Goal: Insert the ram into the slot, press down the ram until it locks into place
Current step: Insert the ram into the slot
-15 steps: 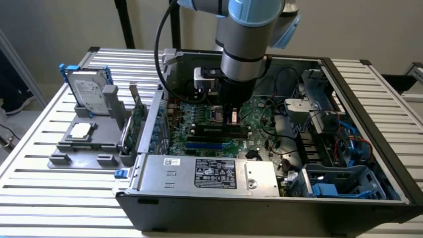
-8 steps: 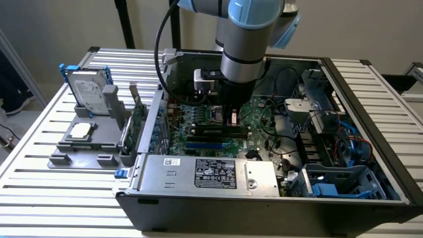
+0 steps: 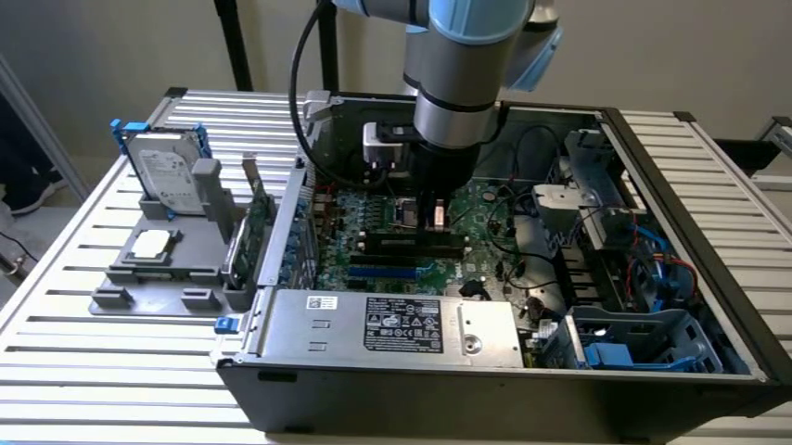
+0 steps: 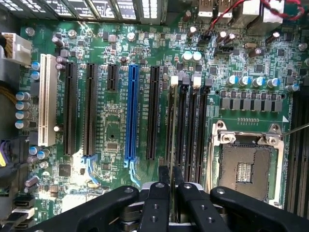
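In the wrist view I see the ram [image 4: 170,135] edge-on, a thin green stick running lengthwise between my two black fingers [image 4: 155,208]. My gripper [image 4: 171,203] is shut on the ram. The ram lies along the outermost of the parallel black memory slots [image 4: 186,130], on the side nearest the blue slot. I cannot tell whether it is seated in the slot or just above it. In the exterior view the gripper [image 3: 433,222] points straight down inside the open computer case, over the green motherboard [image 3: 359,222].
A blue slot [image 4: 131,111] and black expansion slots lie on one side of the memory slots, the silver processor socket [image 4: 246,164] on the other. Cables [image 3: 532,232], a drive cage [image 3: 644,343] and the power supply [image 3: 384,320] crowd the case. A hard drive [image 3: 167,171] stands outside.
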Robot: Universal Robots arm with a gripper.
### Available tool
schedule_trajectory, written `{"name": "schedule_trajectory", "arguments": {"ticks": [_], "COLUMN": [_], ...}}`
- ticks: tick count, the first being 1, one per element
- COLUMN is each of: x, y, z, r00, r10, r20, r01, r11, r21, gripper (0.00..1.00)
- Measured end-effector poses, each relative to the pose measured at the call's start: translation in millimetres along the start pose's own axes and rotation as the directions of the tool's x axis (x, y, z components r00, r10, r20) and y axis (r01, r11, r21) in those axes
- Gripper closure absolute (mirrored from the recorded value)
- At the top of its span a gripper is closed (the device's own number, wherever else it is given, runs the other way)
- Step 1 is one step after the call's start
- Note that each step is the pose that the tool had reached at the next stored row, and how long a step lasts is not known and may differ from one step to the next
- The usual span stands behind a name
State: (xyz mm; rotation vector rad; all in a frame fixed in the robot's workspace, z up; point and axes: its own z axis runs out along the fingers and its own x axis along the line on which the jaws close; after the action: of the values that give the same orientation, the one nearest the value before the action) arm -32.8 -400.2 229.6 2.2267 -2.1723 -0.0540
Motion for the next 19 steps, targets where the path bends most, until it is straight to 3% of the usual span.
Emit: {"name": "schedule_trajectory", "arguments": {"ticks": [3, 8, 14, 19], "x": [0.0, -0.1, -0.3, -1.8], "y": [-0.2, -2.2, -5.4, -6.0], "z": [-0.3, 0.0, 3.5, 5.5], "r00": [1.0, 1.0, 1.0, 1.0], "r10": [0.0, 0.0, 0.0, 0.0], "r20": [0.0001, 0.0003, 0.0006, 0.0008], "r01": [0.0, 0.0, 0.0, 0.0], "r11": [1.0, 0.9999, 0.9997, 0.9995], "r21": [-0.0023, -0.017, -0.0236, -0.033], "gripper": [0.86, 0.86, 0.86, 0.86]}}
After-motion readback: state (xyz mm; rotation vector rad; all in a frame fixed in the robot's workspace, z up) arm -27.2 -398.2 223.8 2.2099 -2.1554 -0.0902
